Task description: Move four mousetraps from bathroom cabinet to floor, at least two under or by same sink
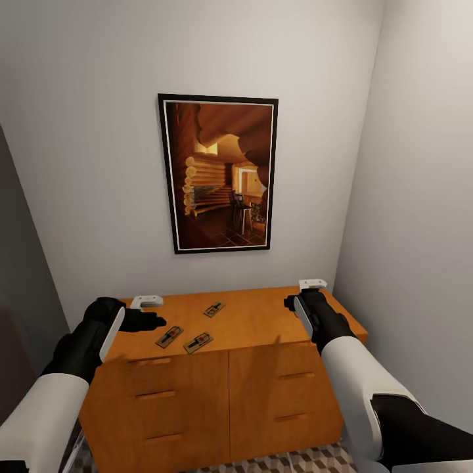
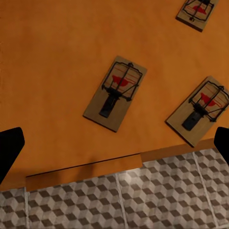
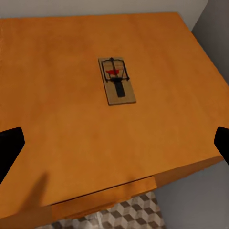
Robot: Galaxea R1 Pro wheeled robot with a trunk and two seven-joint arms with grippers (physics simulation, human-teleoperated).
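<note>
- The low wooden cabinet is orange-brown all over, with bar handles in the same tone.
- 3 small flat wooden mousetraps on its top are tan-brown boards with dark wire and a red spot; the right wrist view shows one more mousetrap in the same colours.
- The tiled bathroom floor carries a brown, beige and white cube pattern with pale grout lines.
- The plain wall is off-white.
- The black-framed picture has a thin white inner border and a warm amber and dark brown log interior.
- Both robot arms are black near the wrist and white further back; the left hand has black fingertips.
</note>
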